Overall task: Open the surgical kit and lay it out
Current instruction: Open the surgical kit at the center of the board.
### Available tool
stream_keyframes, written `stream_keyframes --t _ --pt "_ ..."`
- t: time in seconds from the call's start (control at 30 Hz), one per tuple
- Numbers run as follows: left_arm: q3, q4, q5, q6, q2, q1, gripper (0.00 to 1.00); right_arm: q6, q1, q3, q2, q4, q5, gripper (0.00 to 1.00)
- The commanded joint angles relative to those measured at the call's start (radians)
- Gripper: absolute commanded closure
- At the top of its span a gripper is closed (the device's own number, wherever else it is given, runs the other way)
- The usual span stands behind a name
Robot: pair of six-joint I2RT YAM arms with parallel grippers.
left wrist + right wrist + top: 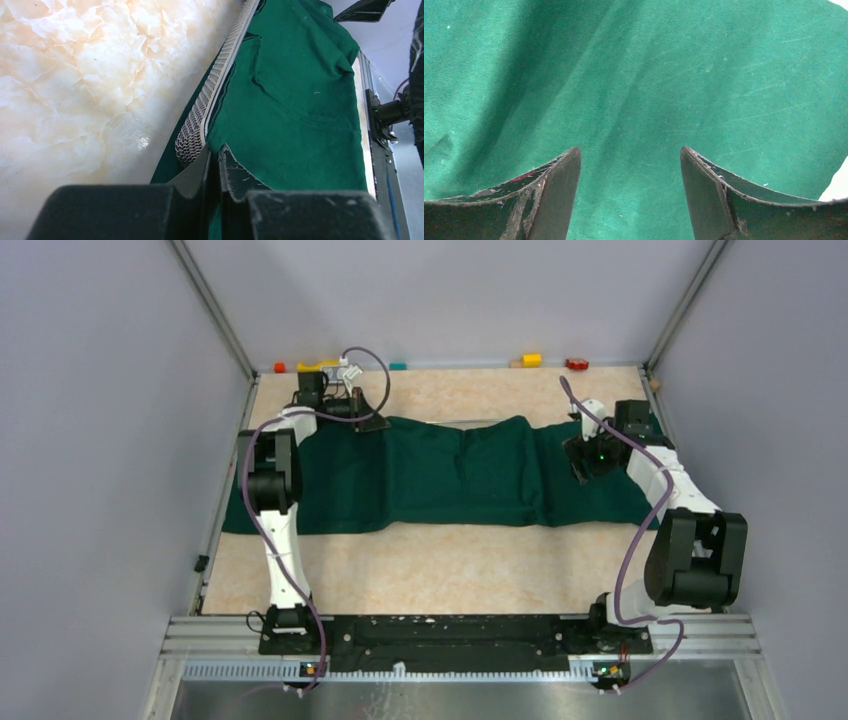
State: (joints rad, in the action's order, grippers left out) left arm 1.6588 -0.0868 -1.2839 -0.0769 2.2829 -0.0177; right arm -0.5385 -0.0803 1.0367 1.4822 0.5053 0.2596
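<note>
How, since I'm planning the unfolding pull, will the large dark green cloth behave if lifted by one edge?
Probably floppy: the large dark green cloth lies in soft folds, so it should drape rather than hold shape. It looks thin, so likely light, yet it may snag on the silver wire-mesh tray edge showing beneath it.

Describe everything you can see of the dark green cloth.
The dark green cloth looks like woven fabric, creased and partly folded, lying as a wide band across the marbled table. It drapes over a wire-mesh tray, whose far edge peeks out. The left gripper has its fingers pinched on the cloth's back edge, left of the middle. The right gripper hangs open over its right part.
</note>
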Motion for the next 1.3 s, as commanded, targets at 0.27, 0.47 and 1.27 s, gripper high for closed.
stream_keyframes --t 0.27,0.47,1.27 --pt "0.014 -0.247 0.094 -0.324 -0.207 0.067 1.0 0.015 0.041 0.11 -0.037 0.009 0.034 0.28" --pt "-0.103 -0.317 0.231 -0.489 -0.362 0.112 1.0 0.055 0.056 0.201 -0.041 -0.009 0.172 0.28" --pt "-0.792 -0.233 0.795 -0.726 -0.979 0.305 1.0 -0.285 0.319 0.503 0.319 -0.02 0.207 0.27"
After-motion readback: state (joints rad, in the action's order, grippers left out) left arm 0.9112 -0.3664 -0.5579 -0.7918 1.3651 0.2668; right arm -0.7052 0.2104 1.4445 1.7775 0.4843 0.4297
